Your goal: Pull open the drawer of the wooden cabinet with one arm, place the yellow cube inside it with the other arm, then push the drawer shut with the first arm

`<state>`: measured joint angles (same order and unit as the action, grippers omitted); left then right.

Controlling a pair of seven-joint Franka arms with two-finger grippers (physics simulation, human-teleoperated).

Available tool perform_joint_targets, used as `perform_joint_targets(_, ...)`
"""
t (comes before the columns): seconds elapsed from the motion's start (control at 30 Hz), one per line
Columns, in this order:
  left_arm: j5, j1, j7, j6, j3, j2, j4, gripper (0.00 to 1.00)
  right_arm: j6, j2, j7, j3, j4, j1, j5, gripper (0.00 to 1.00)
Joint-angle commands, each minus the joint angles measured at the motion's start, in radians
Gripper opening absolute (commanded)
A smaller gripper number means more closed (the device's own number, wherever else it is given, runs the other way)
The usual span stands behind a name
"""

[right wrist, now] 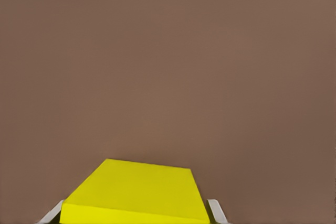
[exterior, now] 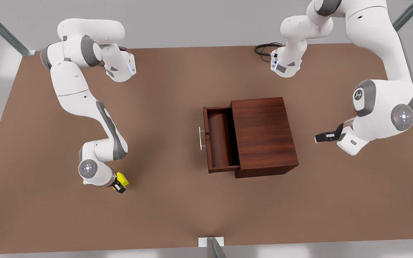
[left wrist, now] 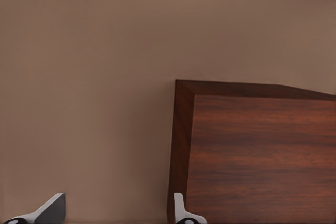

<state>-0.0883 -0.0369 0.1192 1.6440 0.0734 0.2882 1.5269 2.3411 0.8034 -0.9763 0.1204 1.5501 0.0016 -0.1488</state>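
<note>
The table [exterior: 177, 200] is a flat brown board that carries everything, with both arms mounted at its far edge in the front view. The cabinet [exterior: 264, 134] sits near the middle of it, well apart from the right gripper [exterior: 119, 185] and nearer to the left gripper [exterior: 320, 137], which hangs off the cabinet's closed side, on the front view's right. From the left wrist, the cabinet [left wrist: 262, 156] lies just ahead of the fingertips [left wrist: 181, 211], with one finger close to its corner edge and the other out over bare table; the two stand apart with nothing between them. The drawer [exterior: 219, 141] is pulled out of the cabinet on the side away from the left gripper, facing the right one, and its tray lies bare. Its handle [exterior: 201, 138] is a thin silver bar on the front panel, the nearest part of the cabinet to the right gripper though still well apart from it. The cube [exterior: 122, 178] sits between the right gripper's fingers, low over the table on the front view's left; from the right wrist, the cube [right wrist: 136, 192] shows a finger [right wrist: 216, 211] pressed against each side, so the gripper is clamped on it
</note>
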Motion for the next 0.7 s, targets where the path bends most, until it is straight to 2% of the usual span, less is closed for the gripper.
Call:
perform_joint_targets(0.0,0.001,0.0,-0.113,0.003,0.0,-0.001,0.001,1.0,0.004,-0.003,0.008,0.01,0.001,-0.006,-0.008,0.87)
perform_joint_targets(0.07,0.001,0.0,-0.112,0.003,0.0,-0.001,0.001,1.0,-0.006,-0.015,0.007,0.013,0.005,-0.006,-0.008,0.84)
perform_joint_targets(0.1,0.001,0.0,-0.112,0.003,0.0,-0.001,0.001,1.0,-0.006,-0.023,0.005,0.015,0.013,-0.008,-0.008,0.78)
perform_joint_targets(0.13,0.001,0.0,-0.112,0.003,0.0,-0.001,0.001,1.0,-0.008,-0.024,0.01,0.015,0.013,-0.011,-0.009,0.78)
perform_joint_targets(0.2,0.001,0.0,-0.112,0.003,0.0,-0.001,0.001,1.0,-0.014,-0.03,0.008,0.016,0.015,-0.014,-0.009,0.65)
perform_joint_targets(0.3,0.001,0.0,-0.112,0.003,0.0,-0.001,0.001,1.0,-0.04,-0.046,0.007,0.016,0.013,-0.014,-0.009,0.56)
perform_joint_targets(0.47,0.002,0.002,-0.11,0.003,0.0,-0.001,0.001,1.0,-0.258,-0.173,-0.033,0.05,-0.018,-0.008,0.009,0.55)
perform_joint_targets(0.57,0.002,0.008,-0.104,0.005,0.0,0.0,0.002,1.0,-0.417,-0.182,-0.142,0.116,-0.133,-0.005,0.029,0.55)
perform_joint_targets(0.67,0.002,0.008,-0.104,0.005,0.0,0.0,0.002,1.0,-0.536,-0.179,-0.28,0.125,-0.237,0.073,0.029,0.55)
